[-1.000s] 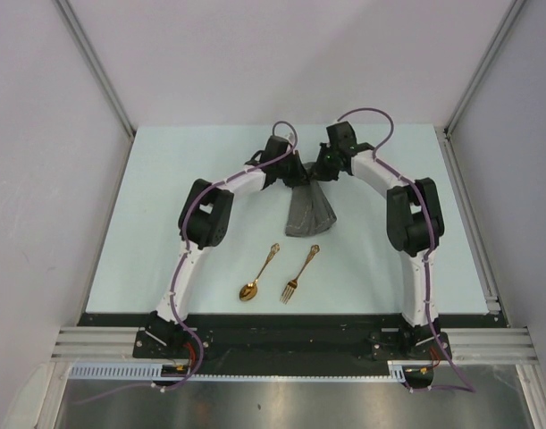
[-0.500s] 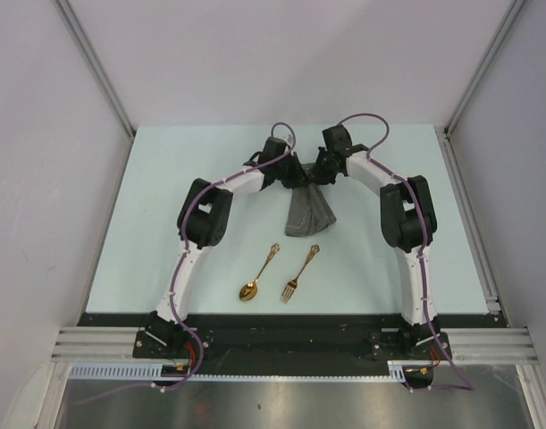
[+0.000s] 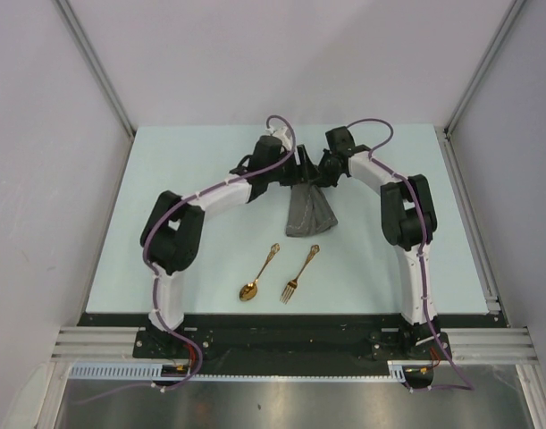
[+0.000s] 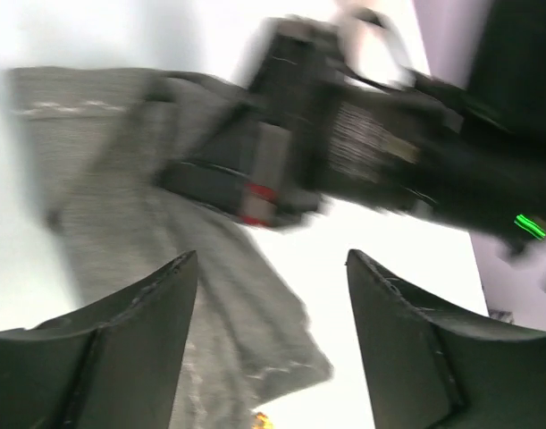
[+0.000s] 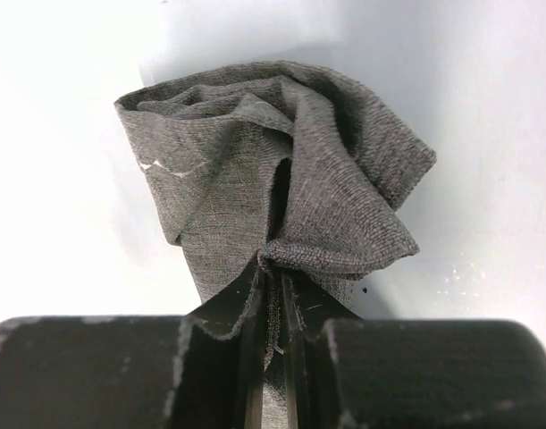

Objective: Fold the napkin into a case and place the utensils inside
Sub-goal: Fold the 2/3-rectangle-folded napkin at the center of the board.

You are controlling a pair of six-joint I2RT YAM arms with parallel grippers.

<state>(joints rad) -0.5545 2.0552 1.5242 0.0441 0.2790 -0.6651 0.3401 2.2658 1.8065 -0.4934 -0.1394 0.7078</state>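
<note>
Right gripper [image 5: 271,268]: jaws clenched on a bunched corner of the napkin [image 5: 281,179]. The cloth falls from the pinch in loose crumpled folds, widening toward its far end; no case shape.

Left gripper [image 4: 273,268]: released, jaws spread wide, just beside the napkin's pinched top and close to the right gripper.

Spoon [image 3: 257,273] and fork [image 3: 300,273]: flat on the table [image 3: 183,179], side by side without touching, on the arm-base side of the napkin and apart from it. The fork is the nearer to the napkin's wide end.
</note>
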